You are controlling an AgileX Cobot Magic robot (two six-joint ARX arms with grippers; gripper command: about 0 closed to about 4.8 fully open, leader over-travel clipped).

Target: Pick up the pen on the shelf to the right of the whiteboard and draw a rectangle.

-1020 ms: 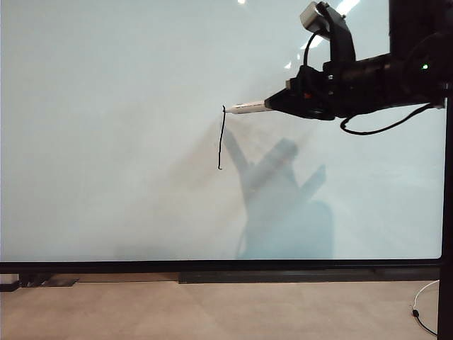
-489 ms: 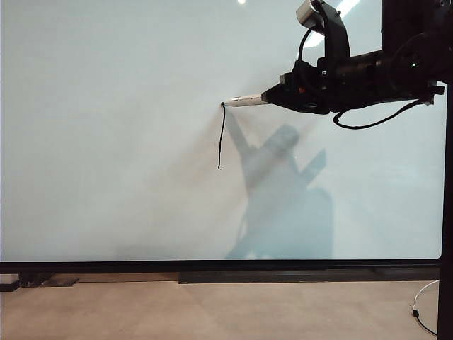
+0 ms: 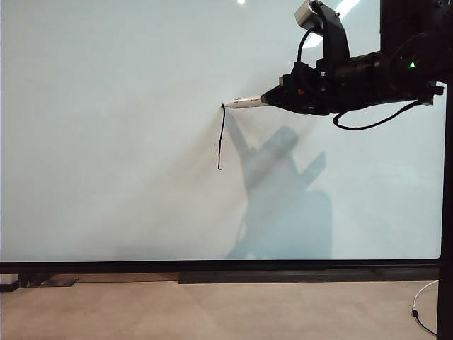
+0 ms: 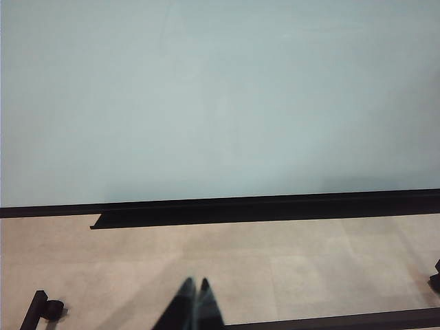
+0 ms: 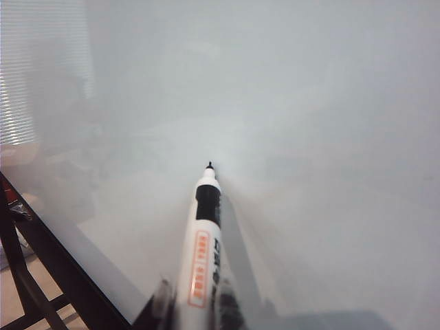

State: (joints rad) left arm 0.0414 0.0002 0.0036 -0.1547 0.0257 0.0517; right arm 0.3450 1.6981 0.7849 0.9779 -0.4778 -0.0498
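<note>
The whiteboard [image 3: 106, 142] fills the exterior view. My right gripper [image 3: 272, 99] comes in from the right, shut on the pen [image 3: 245, 103], a white marker whose dark tip sits at the top end of a single, roughly vertical black line [image 3: 221, 138]. No full rectangle shows, only this one stroke. In the right wrist view the pen [image 5: 204, 234] points at the whiteboard [image 5: 309, 124] from between my right gripper's [image 5: 196, 306] fingers. My left gripper [image 4: 195, 285] is shut and empty, low over the beige floor in front of the whiteboard [image 4: 220, 96].
A black ledge [image 3: 283, 275] runs along the board's bottom edge, also seen as the ledge [image 4: 261, 210] in the left wrist view. The gripper's shadow [image 3: 283, 198] falls on the board. A black stand leg [image 5: 41, 275] and a white cable [image 3: 421, 312] lie at the sides.
The right gripper and pen rose slightly along the board, and the pen tip now rests at the line's top end. The left gripper shows only now.
</note>
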